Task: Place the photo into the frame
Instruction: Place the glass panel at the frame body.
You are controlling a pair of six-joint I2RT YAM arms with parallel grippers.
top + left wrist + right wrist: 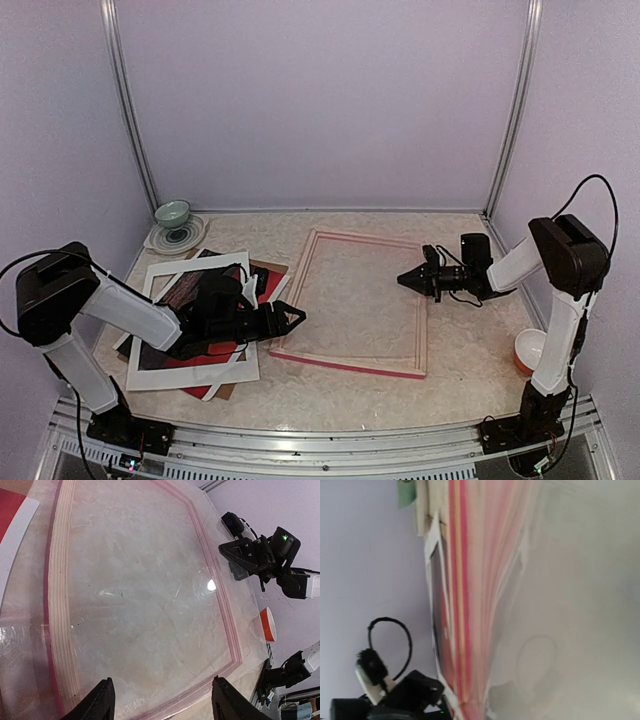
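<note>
The frame (345, 364) lies flat in the middle of the table, its narrow pink rails around a clear pane. The left wrist view looks across it, pale wood showing on the frame's near rail (60, 630). The photo (186, 291), red and dark, lies at the left under a white mat board (150, 378). My left gripper (298, 316) hovers open at the frame's left rail with nothing between its fingers (102, 700). My right gripper (405, 280) is shut and empty above the frame's right rail. Its fingers do not show in the blurred right wrist view.
A brown board (268, 270) pokes out from under the pile at the left. A green bowl (172, 212) stands on a plate at the back left. An orange and white bowl (528, 350) sits by the right arm's base. Walls close in on three sides.
</note>
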